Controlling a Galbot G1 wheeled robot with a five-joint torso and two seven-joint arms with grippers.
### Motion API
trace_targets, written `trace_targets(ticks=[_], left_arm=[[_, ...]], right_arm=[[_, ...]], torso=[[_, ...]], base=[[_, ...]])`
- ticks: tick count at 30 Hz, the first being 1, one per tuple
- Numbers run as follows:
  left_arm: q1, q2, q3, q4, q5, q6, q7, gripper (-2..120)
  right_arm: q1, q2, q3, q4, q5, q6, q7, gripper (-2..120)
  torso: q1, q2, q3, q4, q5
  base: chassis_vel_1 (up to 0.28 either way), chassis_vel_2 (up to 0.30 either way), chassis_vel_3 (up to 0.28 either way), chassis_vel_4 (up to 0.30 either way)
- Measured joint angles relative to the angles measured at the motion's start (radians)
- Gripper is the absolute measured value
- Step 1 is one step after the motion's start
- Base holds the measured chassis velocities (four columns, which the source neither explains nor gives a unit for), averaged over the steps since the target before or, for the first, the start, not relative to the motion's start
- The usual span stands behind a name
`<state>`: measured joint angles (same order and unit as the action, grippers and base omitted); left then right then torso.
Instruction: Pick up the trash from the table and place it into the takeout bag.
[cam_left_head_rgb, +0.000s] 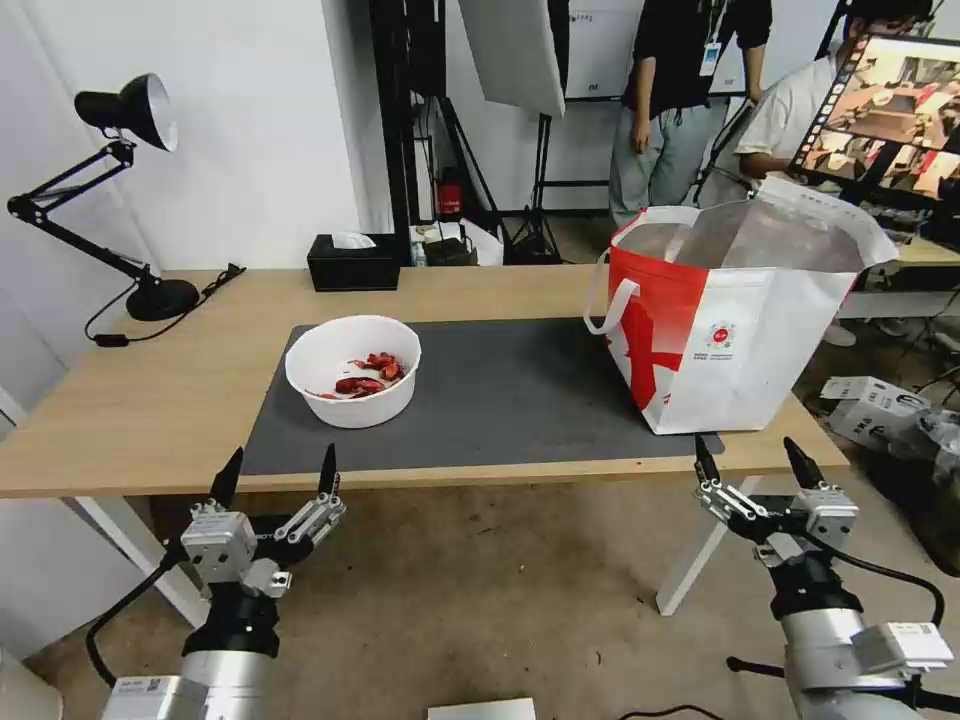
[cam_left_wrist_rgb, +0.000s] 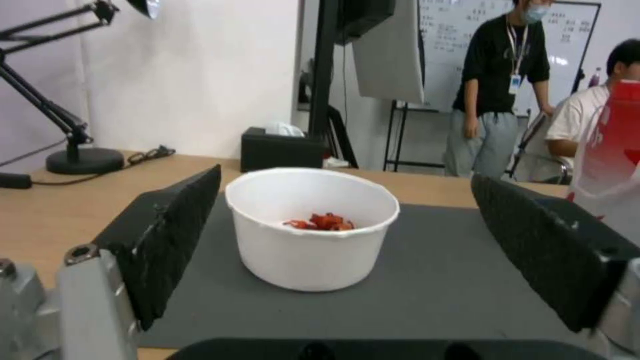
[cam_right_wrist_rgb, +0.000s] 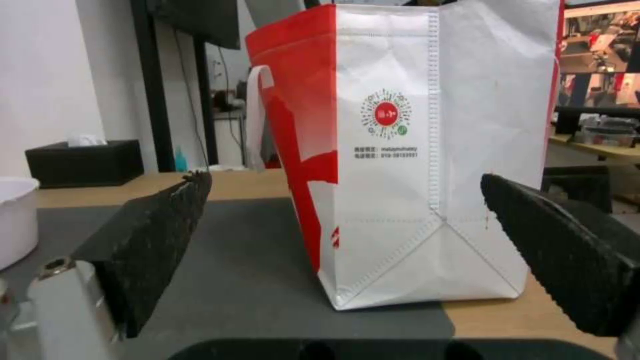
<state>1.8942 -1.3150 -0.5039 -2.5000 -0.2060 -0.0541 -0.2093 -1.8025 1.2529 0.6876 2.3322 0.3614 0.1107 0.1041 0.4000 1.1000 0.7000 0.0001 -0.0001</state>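
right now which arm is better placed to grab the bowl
Left. The left gripper hangs open at the table's near edge, straight in front of the white bowl. The right gripper, also open, faces the takeout bag, farther from the bowl.

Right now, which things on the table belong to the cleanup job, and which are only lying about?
For the job:
bowl with red scraps
takeout bag

Lying about:
desk lamp
tissue box

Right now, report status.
Left gripper and right gripper open, short of the table. White round bowl with red scraps on grey mat, red-and-white takeout bag upright, open. Nothing between them.
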Motion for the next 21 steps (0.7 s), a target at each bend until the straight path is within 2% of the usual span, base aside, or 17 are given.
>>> trace_targets(ticks=[3, 4, 6, 7, 9, 13, 14, 15, 17, 19, 20, 21], left_arm=[[-0.048, 0.060, -0.031, 0.000, -0.090, 0.075, -0.001, 100], [-0.048, 0.060, -0.031, 0.000, -0.090, 0.075, -0.001, 100], [-0.119, 0.124, -0.057, 0.000, -0.206, 0.171, -0.035, 100], [-0.119, 0.124, -0.057, 0.000, -0.206, 0.171, -0.035, 100], [-0.186, 0.180, -0.075, 0.000, -0.289, 0.236, -0.065, 100], [-0.240, 0.237, -0.120, 0.001, -0.386, 0.300, -0.107, 100], [-0.257, 0.255, -0.142, 0.011, -0.419, 0.320, -0.115, 100], [-0.257, 0.255, -0.142, 0.011, -0.419, 0.320, -0.115, 100], [-0.315, 0.328, -0.153, 0.046, -0.493, 0.354, -0.125, 100], [-0.315, 0.328, -0.153, 0.046, -0.493, 0.354, -0.125, 100], [-0.374, 0.393, -0.148, 0.087, -0.550, 0.368, -0.128, 100], [-0.411, 0.430, -0.140, 0.113, -0.585, 0.376, -0.129, 100]], right_arm=[[0.006, 0.000, -0.007, 0.000, -0.001, -0.002, 0.001, 100], [0.006, 0.000, -0.007, 0.000, -0.001, -0.002, 0.001, 100], [0.009, -0.001, -0.017, -0.002, -0.003, -0.005, 0.001, 100], [0.009, -0.001, -0.017, -0.002, -0.003, -0.005, 0.001, 100], [0.016, -0.010, -0.032, -0.009, -0.007, -0.007, 0.002, 100], [0.055, -0.046, -0.071, -0.029, -0.006, -0.031, 0.010, 100], [0.070, -0.061, -0.086, -0.037, -0.005, -0.039, 0.016, 100], [0.070, -0.061, -0.086, -0.037, -0.005, -0.039, 0.016, 100], [0.078, -0.067, -0.094, -0.046, -0.002, -0.045, 0.020, 100], [0.078, -0.067, -0.094, -0.046, -0.002, -0.045, 0.020, 100], [0.080, -0.065, -0.094, -0.051, -0.001, -0.046, 0.021, 100], [0.081, -0.063, -0.095, -0.053, -0.001, -0.046, 0.021, 100]], torso=[[0.000, 0.000, 0.000, 0.0000, 0.0000], [0.000, 0.000, 0.000, 0.0000, 0.0000], [0.000, 0.000, 0.000, -0.0002, -0.0002], [0.000, 0.000, 0.000, -0.0002, -0.0002], [0.000, 0.000, 0.000, -0.0003, -0.0003], [0.000, 0.000, 0.000, -0.0003, 0.0000], [0.000, 0.000, 0.000, 0.0011, 0.0000], [0.000, 0.000, 0.000, 0.0011, 0.0000], [0.000, 0.000, 0.000, 0.0001, -0.0001], [0.000, 0.000, 0.000, 0.0001, -0.0001], [0.000, 0.000, 0.000, -0.0004, -0.0003], [0.000, 0.000, 0.000, -0.0003, -0.0003]], base=[[0.000, 0.000, 0.000, 0.000], [0.000, 0.000, 0.000, 0.000], [0.000, 0.000, 0.000, 0.000], [0.000, 0.000, 0.000, 0.000], [0.000, 0.000, 0.000, 0.000], [0.000, 0.000, 0.000, 0.000], [0.000, 0.000, 0.000, 0.000], [0.000, 0.000, 0.000, 0.000], [0.000, 0.000, 0.000, 0.000], [0.000, 0.000, 0.000, 0.000], [0.000, 0.000, 0.000, 0.000], [0.000, 0.000, 0.000, 0.000]])
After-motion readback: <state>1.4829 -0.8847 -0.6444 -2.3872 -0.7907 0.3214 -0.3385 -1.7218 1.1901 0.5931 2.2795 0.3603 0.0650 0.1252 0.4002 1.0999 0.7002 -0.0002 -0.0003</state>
